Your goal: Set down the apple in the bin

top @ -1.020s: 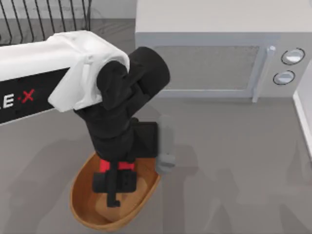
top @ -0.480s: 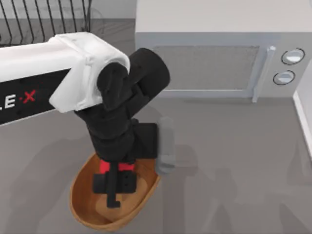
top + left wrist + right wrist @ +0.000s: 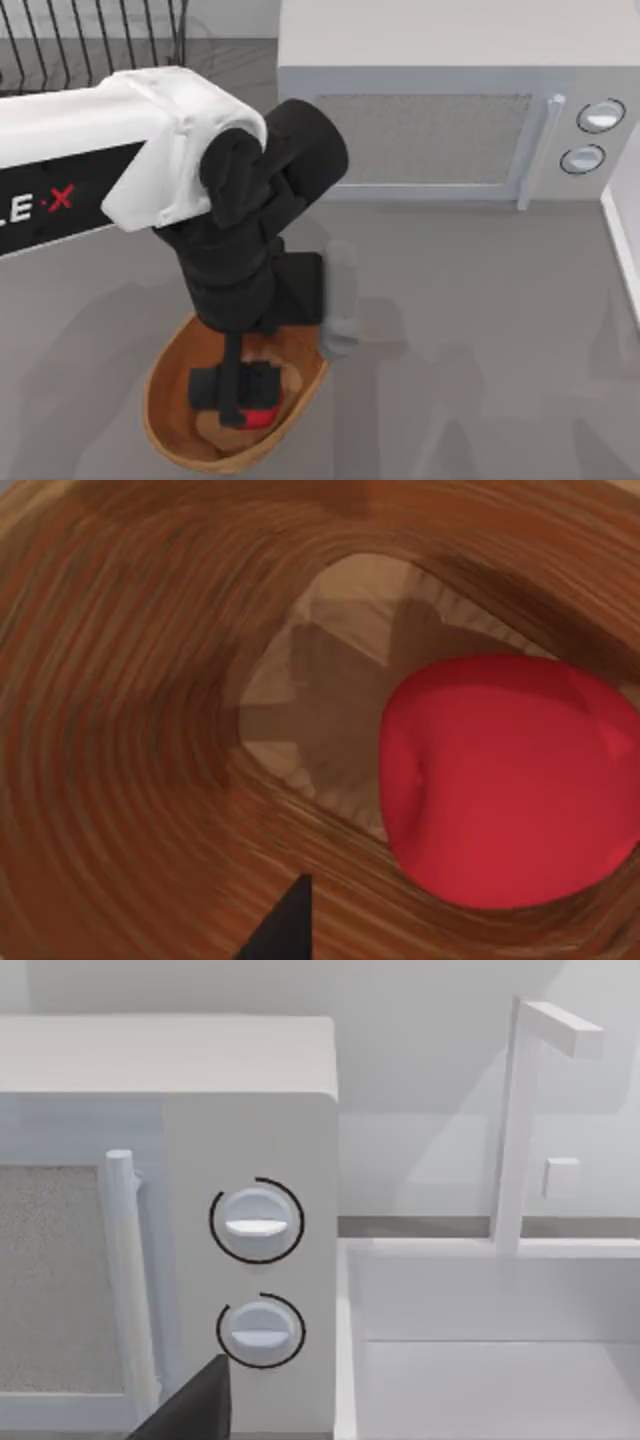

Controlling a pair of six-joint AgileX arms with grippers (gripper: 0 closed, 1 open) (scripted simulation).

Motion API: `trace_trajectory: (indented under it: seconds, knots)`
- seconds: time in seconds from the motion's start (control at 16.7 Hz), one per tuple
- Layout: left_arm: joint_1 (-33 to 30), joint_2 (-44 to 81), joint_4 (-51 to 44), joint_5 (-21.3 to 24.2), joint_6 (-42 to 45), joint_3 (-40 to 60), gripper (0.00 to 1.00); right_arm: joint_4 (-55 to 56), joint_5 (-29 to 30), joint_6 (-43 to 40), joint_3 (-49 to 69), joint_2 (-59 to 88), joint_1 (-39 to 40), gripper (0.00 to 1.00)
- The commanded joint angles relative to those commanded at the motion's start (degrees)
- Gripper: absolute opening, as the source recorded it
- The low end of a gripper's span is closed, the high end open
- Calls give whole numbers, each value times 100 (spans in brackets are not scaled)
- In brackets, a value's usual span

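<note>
The bin, an oval orange-brown basket, stands at the front left of the table. The red apple lies low inside it on the tan bottom patch, just beside my left gripper. That gripper reaches straight down into the bin and is open, with nothing between its fingers. The left wrist view looks into the ribbed bin wall, with the apple resting off to one side and one dark fingertip at the edge. A dark part of my right gripper shows in the right wrist view, parked facing the microwave.
A white microwave stands at the back, its knobs seen close by the right wrist camera. A black wire rack is at the back left. A white sink with a faucet lies at the right.
The apple was up between the left gripper's fingers; it now lies on the bin's bottom beside them. The gripper has dropped slightly deeper into the bin.
</note>
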Motion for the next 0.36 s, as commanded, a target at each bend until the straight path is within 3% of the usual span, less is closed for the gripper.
trace_trajectory:
  seconds: [0.36]
  knots:
    - [0, 0, 0, 0, 0, 0, 100, 0, 0, 0, 0, 0, 0, 100]
